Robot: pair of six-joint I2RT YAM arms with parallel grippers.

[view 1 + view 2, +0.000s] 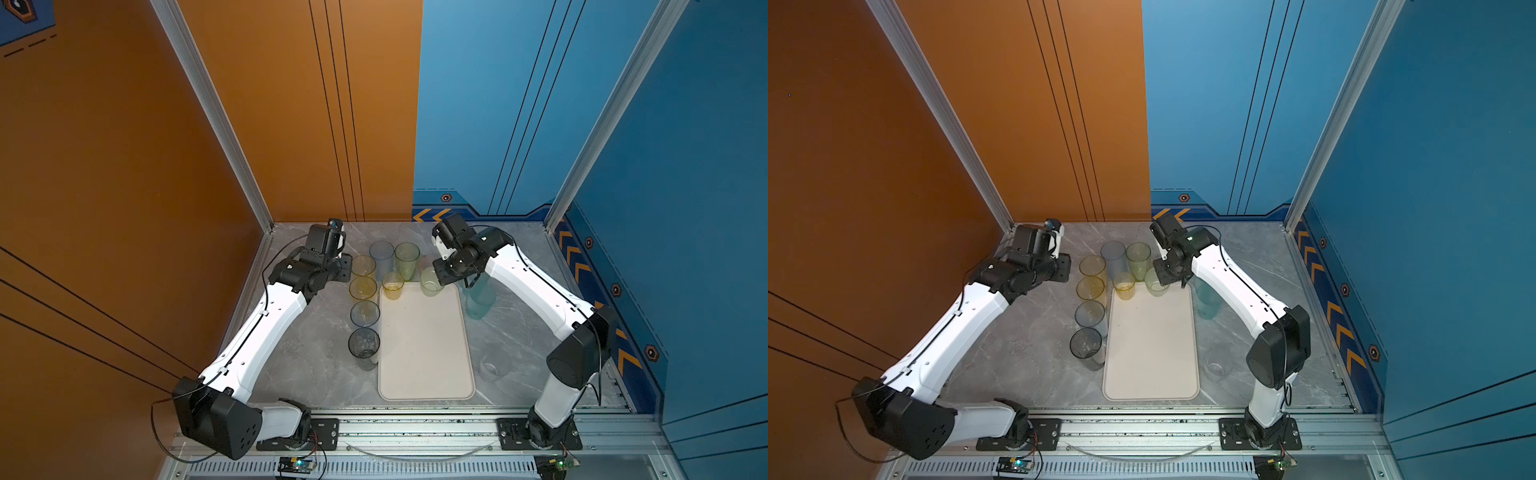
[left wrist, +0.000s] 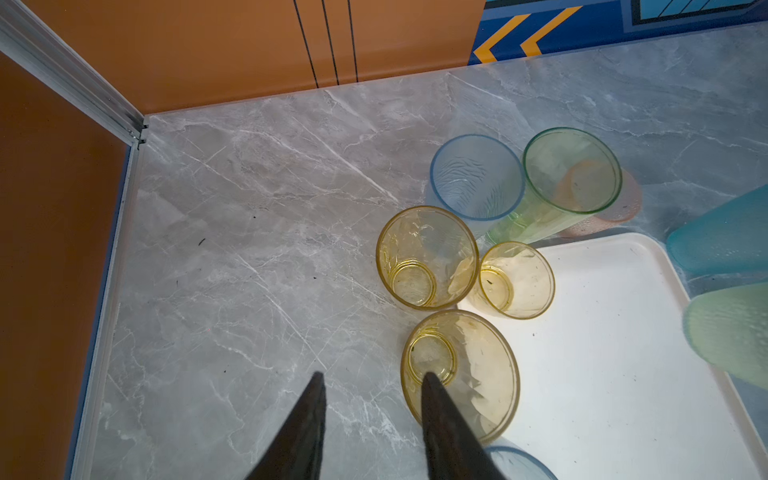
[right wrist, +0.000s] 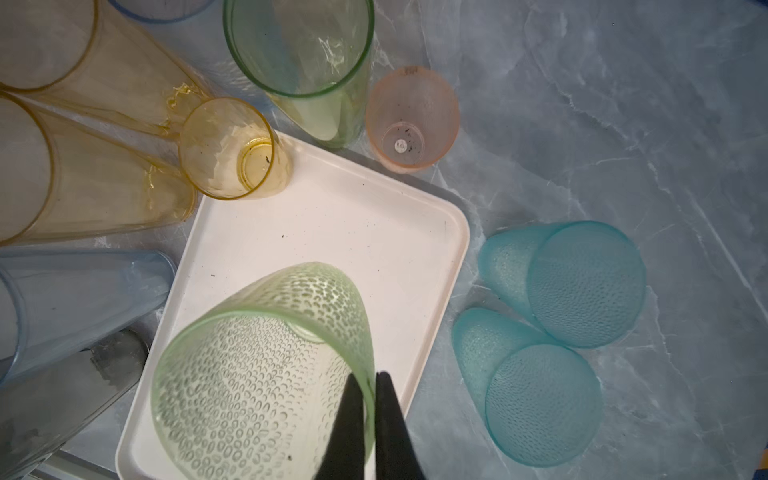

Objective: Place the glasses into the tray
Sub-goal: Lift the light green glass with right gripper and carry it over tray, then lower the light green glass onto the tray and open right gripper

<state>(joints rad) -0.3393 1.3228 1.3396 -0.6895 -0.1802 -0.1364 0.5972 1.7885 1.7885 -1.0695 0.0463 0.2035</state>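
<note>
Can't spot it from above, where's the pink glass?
In the right wrist view, the pink glass stands beside the tall green glass, just off the tray's far edge.

Across the lower middle of both top views, a grey marble-patterned desk (image 1: 316, 353) (image 1: 1025, 345) with pale veins; the same stone surface in both wrist views (image 2: 249, 249) (image 3: 623, 124). At left and behind, smooth orange wall panels (image 1: 104, 145), the back one crossed by three thin black vertical lines (image 1: 338, 104). At right, blue wall panels (image 1: 685, 166). Two silver aluminium corner posts (image 1: 216, 120) slanting up from the far corners. Low along the blue walls, a dark blue band of orange chevrons (image 1: 582, 270) with small hexagon badges (image 1: 616, 289). Along the bottom edge, a silver slotted rail (image 1: 415, 432), a vented metal strip (image 1: 415, 467) below it, and two small circuit boards with green lights (image 1: 297, 463).
</note>
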